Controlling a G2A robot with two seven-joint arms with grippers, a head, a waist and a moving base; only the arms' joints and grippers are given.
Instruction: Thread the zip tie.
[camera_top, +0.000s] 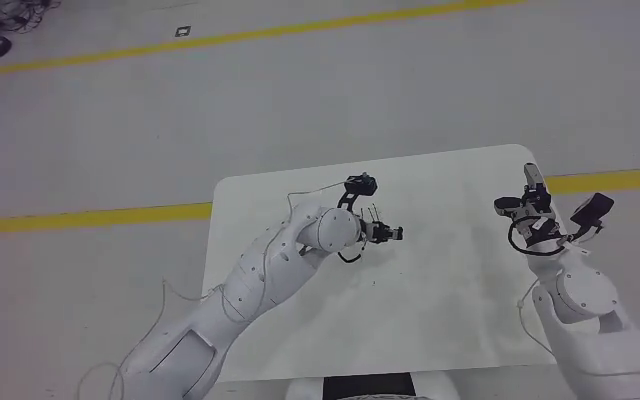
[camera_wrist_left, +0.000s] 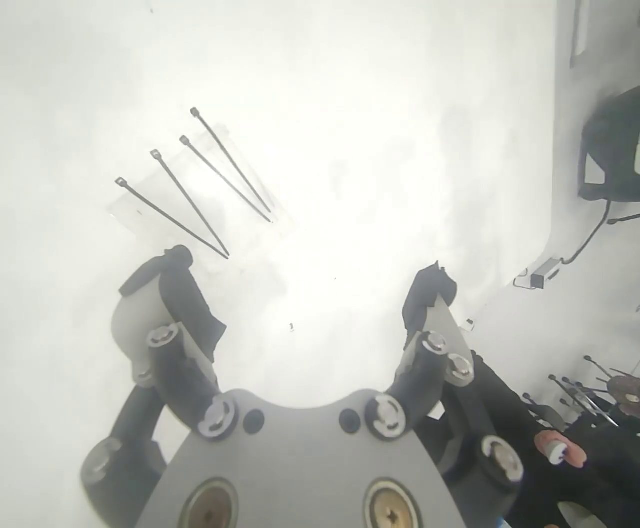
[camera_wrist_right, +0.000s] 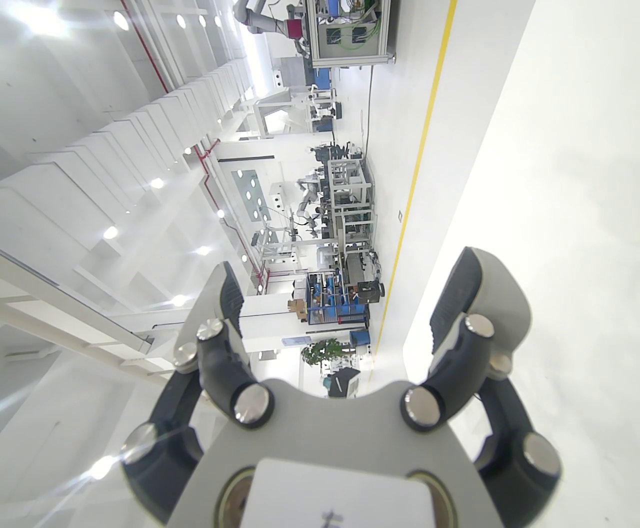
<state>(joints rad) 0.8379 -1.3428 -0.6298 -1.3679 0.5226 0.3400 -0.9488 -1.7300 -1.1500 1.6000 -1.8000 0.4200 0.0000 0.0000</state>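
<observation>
Grey floor (camera_top: 300, 100) with yellow lines (camera_top: 250, 36) surrounds white table (camera_top: 450, 300).

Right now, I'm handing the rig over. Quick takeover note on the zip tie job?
Left pincer: open, empty, over the table, just short of the four zip ties.
Right pincer: open, empty, by the table's edge, pointing out at the room.
Ties: lying flat, side by side, none looped.
Done: nothing picked up yet.
Left: grasp one tie, thread its tail through its head.
</observation>
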